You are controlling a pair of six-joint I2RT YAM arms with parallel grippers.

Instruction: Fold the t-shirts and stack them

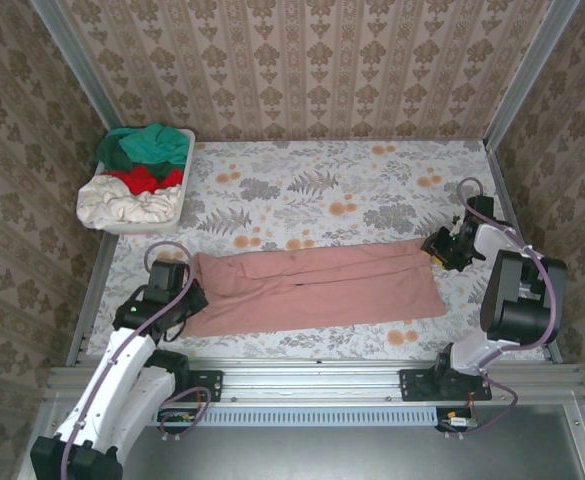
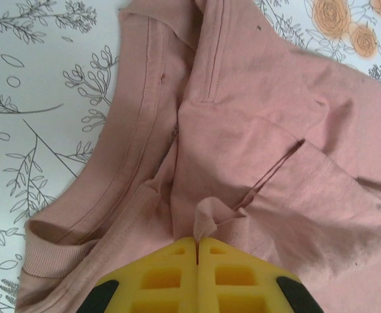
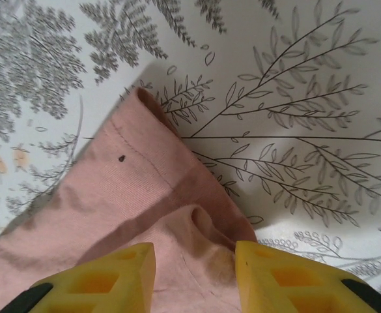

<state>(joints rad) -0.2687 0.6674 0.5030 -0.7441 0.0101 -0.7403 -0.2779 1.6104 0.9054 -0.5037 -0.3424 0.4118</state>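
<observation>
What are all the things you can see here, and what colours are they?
pink t-shirt: one, dusty pink, folded into a long strip across the near part of the table
laundry basket: one, white, back left corner of the table
teal-green t-shirt: one, crumpled at the far end of the basket
red t-shirt: one, crumpled in the middle of the basket
cream t-shirt: one, crumpled at the near end of the basket
table: one, white with grey leaves and orange flowers
walls: three, beige patterned wallpaper
left gripper: one, yellow, shut on the pink t-shirt's left end
right gripper: one, yellow, open over its right corner
</observation>
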